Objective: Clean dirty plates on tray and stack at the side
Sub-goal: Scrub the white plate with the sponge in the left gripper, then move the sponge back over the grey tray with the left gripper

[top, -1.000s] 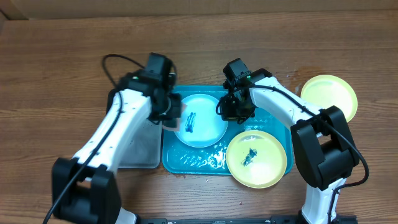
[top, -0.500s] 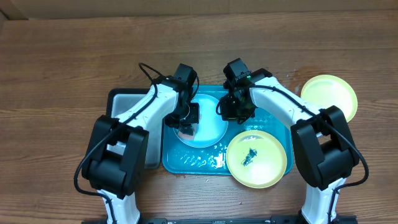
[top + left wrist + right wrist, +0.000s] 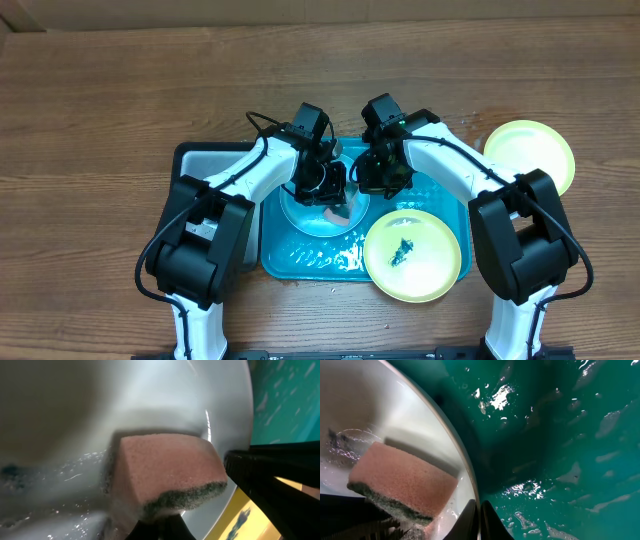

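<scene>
A white plate (image 3: 300,215) lies on the teal tray (image 3: 310,260). My left gripper (image 3: 335,200) is shut on a pink sponge (image 3: 165,472) with a dark scrub side and presses it on the plate's wet inner face (image 3: 150,400). My right gripper (image 3: 368,180) is shut on the plate's right rim (image 3: 465,472), fingers (image 3: 480,517) pinching it; the sponge (image 3: 402,480) shows beside them. A yellow plate (image 3: 412,255) with a blue smear sits at the tray's front right corner. A clean yellow plate (image 3: 530,155) lies on the table at the right.
A grey tray (image 3: 215,250) adjoins the teal tray on the left. The teal tray floor (image 3: 560,435) is wet with water. The wooden table (image 3: 100,110) surrounds everything.
My left gripper has moved right across the white plate with the sponge, from the left rim to the plate's right part. The blue smear still shows. The right arm has held still.
</scene>
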Controlling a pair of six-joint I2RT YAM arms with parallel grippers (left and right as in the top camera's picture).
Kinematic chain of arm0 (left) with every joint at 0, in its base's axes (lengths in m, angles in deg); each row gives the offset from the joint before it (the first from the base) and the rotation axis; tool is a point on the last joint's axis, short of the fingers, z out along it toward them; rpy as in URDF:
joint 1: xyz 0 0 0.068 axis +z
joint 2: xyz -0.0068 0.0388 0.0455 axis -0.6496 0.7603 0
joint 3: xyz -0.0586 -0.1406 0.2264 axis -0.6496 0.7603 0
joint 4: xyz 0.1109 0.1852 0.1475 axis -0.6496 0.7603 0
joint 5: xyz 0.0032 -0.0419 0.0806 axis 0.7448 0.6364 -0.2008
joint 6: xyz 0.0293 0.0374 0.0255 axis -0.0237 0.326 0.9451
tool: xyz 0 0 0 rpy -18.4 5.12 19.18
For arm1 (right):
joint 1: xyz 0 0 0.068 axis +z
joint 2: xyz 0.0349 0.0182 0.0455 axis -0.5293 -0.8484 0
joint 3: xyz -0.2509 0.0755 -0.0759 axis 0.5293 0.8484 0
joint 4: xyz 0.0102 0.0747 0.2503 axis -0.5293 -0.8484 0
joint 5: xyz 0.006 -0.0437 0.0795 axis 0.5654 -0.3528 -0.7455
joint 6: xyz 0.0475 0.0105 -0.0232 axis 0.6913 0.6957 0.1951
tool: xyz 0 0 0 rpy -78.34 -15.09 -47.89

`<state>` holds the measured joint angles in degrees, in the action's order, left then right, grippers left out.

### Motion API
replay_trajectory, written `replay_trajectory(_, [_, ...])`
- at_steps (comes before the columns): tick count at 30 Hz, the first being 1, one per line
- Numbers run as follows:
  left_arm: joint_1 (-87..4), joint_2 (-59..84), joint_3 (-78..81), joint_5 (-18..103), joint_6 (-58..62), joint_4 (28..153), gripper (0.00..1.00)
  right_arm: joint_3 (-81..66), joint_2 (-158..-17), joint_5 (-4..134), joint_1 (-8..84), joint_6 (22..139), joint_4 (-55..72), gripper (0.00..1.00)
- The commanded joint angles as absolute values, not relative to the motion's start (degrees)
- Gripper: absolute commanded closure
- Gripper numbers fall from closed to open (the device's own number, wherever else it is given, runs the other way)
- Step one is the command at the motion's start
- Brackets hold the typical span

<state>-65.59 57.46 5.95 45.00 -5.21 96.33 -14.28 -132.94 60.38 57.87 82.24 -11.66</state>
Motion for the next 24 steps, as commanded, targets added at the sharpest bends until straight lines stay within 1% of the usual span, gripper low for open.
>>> replay_trajectory(1, [-65.24, 59.16, 6.65, 37.35, -11.57, 96.19, 0.96, -14.06, -133.23, 59.88, 58.05, 82.52, -12.43, 0.96])
replay_trajectory(5, [-63.78, 59.16, 6.65, 22.25, -12.86, 98.42, 0.96, -14.06, -133.23, 59.88, 58.05, 82.59, -13.02, 0.96])
replay_trajectory(10, [-62.20, 59.16, 6.65, 7.21, -12.86, 102.93, 0.96, -14.06, -133.23, 59.88, 58.05, 82.72, -13.30, 0.96])
replay_trajectory(15, [-61.90, 59.16, 6.43, -4.35, -13.88, 106.86, 0.96, -14.06, -133.23, 59.88, 58.05, 82.72, -13.30, 0.96])
replay_trajectory(18, [-62.07, 59.16, 5.98, -9.29, -15.76, 109.55, 0.96, -14.06, -133.23, 59.88, 58.05, 82.72, -13.30, 0.96])
replay_trajectory(19, [-62.12, 59.16, 5.78, -9.73, -16.27, 110.36, 0.96, -14.06, -133.23, 59.88, 58.05, 82.72, -13.28, 0.96])
replay_trajectory(24, [-63.06, 59.16, 5.14, 6.27, -10.85, 108.39, 0.96, -14.06, -133.23, 59.90, 58.05, 82.70, -13.23, 0.96])
